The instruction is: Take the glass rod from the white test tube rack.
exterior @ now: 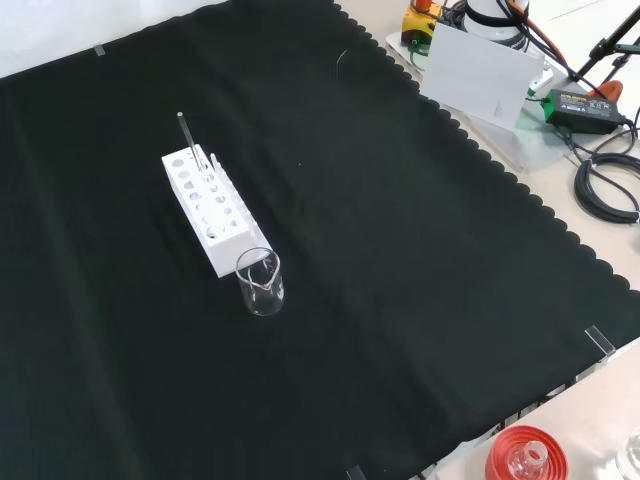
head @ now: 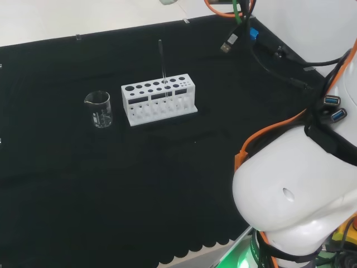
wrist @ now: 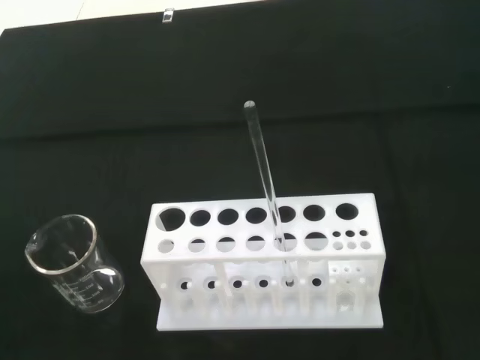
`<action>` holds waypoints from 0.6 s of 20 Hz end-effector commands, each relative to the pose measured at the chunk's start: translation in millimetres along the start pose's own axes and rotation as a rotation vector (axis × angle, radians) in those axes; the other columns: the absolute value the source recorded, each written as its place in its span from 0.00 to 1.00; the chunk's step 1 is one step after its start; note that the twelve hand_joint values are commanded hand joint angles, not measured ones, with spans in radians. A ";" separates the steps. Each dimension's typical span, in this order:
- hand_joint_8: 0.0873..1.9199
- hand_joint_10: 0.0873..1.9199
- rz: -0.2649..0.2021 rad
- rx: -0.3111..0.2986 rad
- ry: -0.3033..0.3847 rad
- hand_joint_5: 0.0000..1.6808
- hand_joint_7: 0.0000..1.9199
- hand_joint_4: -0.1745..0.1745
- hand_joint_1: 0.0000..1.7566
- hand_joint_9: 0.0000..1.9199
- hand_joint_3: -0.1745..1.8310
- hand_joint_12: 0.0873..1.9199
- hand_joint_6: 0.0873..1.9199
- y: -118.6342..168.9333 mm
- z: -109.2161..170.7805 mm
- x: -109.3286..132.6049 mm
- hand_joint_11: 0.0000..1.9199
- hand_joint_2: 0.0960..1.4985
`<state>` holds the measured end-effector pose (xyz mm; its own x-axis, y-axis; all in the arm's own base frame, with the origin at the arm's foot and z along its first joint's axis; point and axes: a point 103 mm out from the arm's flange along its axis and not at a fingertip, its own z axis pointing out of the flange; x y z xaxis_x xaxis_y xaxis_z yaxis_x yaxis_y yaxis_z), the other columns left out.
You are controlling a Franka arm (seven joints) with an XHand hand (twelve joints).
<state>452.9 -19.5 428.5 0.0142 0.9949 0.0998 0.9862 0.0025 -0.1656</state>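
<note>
Black cloth bench: glass rod stands leaning in white test tube rack, front row; beaker beside rack. Hand state: can't tell. Approach from above rack, pinch rod's upper end, lift along its lean.

The head view gives you a high vantage from behind the arm's base, looking out over the white arm links at the view's right and down onto the surface. The white test tube rack sits at mid distance here, with the beaker to its left.

The front view looks down from the beaker's side, about a quarter turn round. You see the same rack end-on, with the beaker nearer the camera.

The wrist view looks from close range, slightly above. The rack, the glass rod and the beaker appear large. All three views share these items.
</note>
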 end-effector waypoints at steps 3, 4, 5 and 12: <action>0.37 0.46 -0.023 0.015 0.000 0.19 0.11 0.59 0.35 0.23 0.16 0.73 0.00 16.2 13.5 7.2 0.23 0.54; 0.37 0.45 -0.027 0.018 0.000 0.20 0.11 0.59 0.35 0.23 0.17 0.73 0.00 18.5 16.0 8.8 0.23 0.54; 0.37 0.45 -0.030 0.023 -0.002 0.20 0.12 0.58 0.35 0.23 0.17 0.72 0.00 20.7 18.5 10.3 0.23 0.54; 0.37 0.45 -0.042 0.047 -0.016 0.22 0.13 0.55 0.36 0.25 0.17 0.72 0.00 37.8 34.8 12.1 0.24 0.54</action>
<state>474.9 -6.9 398.1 -0.0160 0.9948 0.1003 0.9786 0.0361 -0.2025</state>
